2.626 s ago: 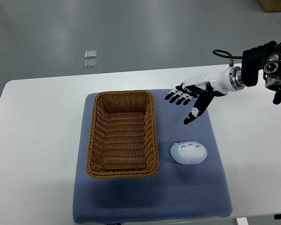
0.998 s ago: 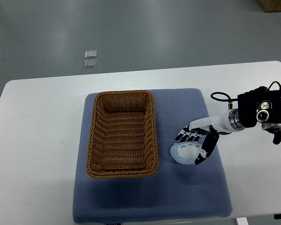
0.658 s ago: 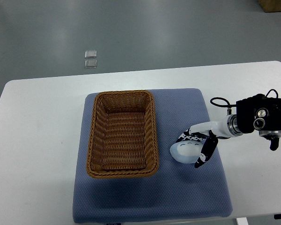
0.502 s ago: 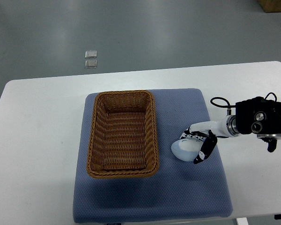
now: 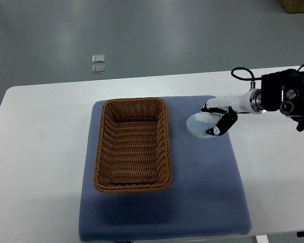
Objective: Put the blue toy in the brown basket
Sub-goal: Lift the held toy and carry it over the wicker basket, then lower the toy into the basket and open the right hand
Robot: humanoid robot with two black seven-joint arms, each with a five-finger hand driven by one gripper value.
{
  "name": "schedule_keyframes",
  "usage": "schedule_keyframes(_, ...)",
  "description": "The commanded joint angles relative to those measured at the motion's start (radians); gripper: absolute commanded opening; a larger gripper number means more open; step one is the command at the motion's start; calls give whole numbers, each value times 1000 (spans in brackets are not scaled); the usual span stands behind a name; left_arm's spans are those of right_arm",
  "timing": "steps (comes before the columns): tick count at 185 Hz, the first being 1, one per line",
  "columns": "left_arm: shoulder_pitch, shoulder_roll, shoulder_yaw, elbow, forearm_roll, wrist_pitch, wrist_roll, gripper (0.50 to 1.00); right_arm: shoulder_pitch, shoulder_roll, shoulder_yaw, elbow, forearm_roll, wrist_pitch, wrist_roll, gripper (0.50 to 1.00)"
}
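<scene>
The right hand [image 5: 216, 119] grips the blue toy [image 5: 200, 125], held above the blue mat [image 5: 202, 197]. Left of it sits the brown basket [image 5: 133, 144], nothing between. Its arm reaches in slanting downward over the white surface [image 5: 35, 152].

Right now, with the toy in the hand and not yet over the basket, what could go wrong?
The right hand grips the rounded blue toy mainly from its right side, with much of it sticking out uncovered, so it might slip during transport. The toy is held to the right of the brown basket, past its right wall; carried too low, it may clip the rim and shove the basket across the blue mat. Released early, it lands on the mat instead.
</scene>
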Motion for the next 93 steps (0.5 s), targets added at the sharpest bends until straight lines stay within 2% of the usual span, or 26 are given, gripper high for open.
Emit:
schedule_keyframes(1, 0, 0, 0, -4, 0, 0, 0, 1000, 75, 41, -2, -3, 1, 6, 0, 500)
schedule_keyframes(20, 0, 0, 0, -6, 2, 0, 0, 1000, 122, 114, -3, -23, 18, 12, 2, 500)
schedule_keyframes(53, 0, 0, 2, -6, 0, 0, 0, 1000, 173, 308, -6, -115, 128, 2, 3, 500)
schedule_keyframes(93, 0, 0, 0, -6, 0, -2, -2, 1000, 130, 521, -5, -254, 136, -28, 14, 500)
